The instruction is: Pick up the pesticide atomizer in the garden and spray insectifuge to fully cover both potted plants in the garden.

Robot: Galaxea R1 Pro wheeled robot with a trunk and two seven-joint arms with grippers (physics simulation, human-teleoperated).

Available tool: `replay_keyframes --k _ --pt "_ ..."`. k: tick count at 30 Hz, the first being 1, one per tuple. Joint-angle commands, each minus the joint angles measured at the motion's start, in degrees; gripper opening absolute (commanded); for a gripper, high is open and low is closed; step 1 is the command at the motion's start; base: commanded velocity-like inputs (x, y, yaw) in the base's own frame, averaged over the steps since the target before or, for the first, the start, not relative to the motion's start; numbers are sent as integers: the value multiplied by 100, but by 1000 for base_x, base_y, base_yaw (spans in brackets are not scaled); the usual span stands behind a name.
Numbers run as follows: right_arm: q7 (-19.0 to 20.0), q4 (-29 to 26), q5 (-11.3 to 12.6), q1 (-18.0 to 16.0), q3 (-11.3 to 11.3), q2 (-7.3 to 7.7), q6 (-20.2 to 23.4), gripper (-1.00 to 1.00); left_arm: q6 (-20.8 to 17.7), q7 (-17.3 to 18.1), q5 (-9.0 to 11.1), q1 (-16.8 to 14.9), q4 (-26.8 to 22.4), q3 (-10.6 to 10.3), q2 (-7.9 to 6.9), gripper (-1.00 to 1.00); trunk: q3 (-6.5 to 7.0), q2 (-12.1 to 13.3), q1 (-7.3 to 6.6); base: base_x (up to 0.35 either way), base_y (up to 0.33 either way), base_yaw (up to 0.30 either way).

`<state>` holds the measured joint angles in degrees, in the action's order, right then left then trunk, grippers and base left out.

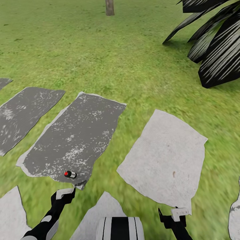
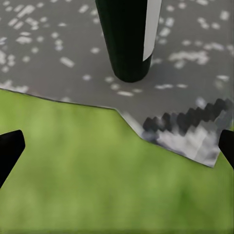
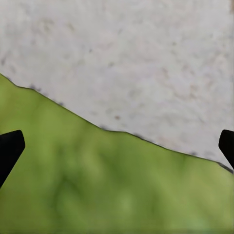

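Your left gripper [image 2: 117,146] has its jaws spread wide, the two dark fingertips [image 2: 9,148] sitting at opposite edges of the left wrist view with nothing between them but grass and the ragged edge of the dark grey paver [image 2: 58,44]. The pesticide atomizer [image 2: 127,36], a dark cylinder with a pale stripe down one side, stands on that paver just beyond the open fingers, not touched by either.

Your right gripper [image 3: 117,146] is just as wide open and holds nothing; below it you see lawn [image 3: 97,190] and the edge of the pale stone paver [image 3: 136,58].

From the head view, the atomizer [image 1: 70,174] stands upright, red cap on top, near the near edge of the dark grey paver [image 1: 76,133]. Your left gripper [image 1: 65,194] hangs just on the near side of it, over the grass beside the paver's edge. Your right gripper [image 1: 173,215] sits well to the right of the atomizer, at the near edge of the pale paver [image 1: 166,156]. Far beyond the atomizer and to its right, dark striped leaves [image 1: 216,46] spread over the lawn [image 1: 100,50], and a brown trunk [image 1: 109,7] stands at the far edge.
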<state>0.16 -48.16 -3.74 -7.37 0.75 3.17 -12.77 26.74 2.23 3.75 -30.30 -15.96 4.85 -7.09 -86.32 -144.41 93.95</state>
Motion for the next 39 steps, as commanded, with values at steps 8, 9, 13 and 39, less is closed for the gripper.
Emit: replay_keyframes --k 8,9,13,39 --pt "2 8 -39 -1 5 -1 -15 100 20 23 33 -2 5 1 11 100 -3 -1 -1 13 0 0" --pt "2 8 -39 -1 5 -1 -15 100 18 21 32 -2 5 3 13 100 -3 -1 -1 177 0 0" --pt "2 8 -39 -1 5 -1 -15 100 22 16 30 -2 5 6 14 100 -3 -1 -1 241 0 0" --pt "2 8 -39 -1 5 -1 -17 100 26 14 30 -2 5 -1 6 100 -1 -1 -1 58 0 0"
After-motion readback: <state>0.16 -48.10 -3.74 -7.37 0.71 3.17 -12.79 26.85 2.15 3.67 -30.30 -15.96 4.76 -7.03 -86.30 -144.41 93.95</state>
